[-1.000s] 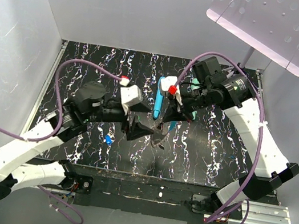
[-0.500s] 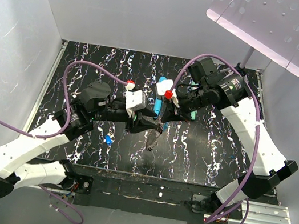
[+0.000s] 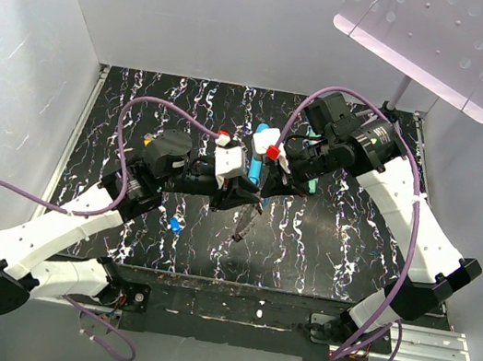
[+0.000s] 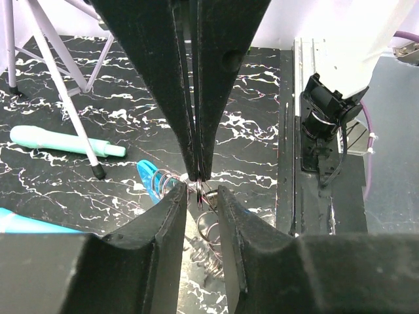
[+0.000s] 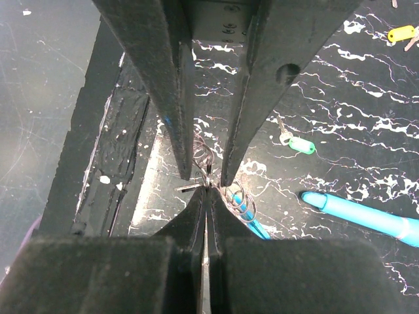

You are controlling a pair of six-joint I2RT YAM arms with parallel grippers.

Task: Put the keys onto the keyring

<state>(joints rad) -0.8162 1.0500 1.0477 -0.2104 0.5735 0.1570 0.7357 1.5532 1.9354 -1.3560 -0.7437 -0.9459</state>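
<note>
The keyring (image 4: 208, 226) is a bunch of thin wire loops with a bright blue band (image 4: 148, 178), and it hangs over the dark marbled table. My right gripper (image 5: 206, 191) is shut on its top loop. My left gripper (image 4: 200, 191) faces it tip to tip, jaws narrowly open with one wire loop in the gap, neither pad touching it. In the top view the two grippers (image 3: 250, 199) (image 3: 264, 187) meet mid-table and the keyring (image 3: 241, 225) dangles below them. Loose keys lie on the table: a green one (image 5: 301, 145), a yellow one (image 5: 399, 33) and a blue one (image 3: 176, 223).
A blue wand (image 3: 256, 163) and a teal wand (image 4: 65, 140) lie on the table behind the grippers. A lamp stand's thin legs (image 4: 78, 118) stand near the teal wand. The black base rail (image 3: 230, 295) runs along the near edge.
My left gripper has moved slightly right to meet the right gripper, and its jaws have narrowed around the ring. The right gripper has barely moved, still shut.
</note>
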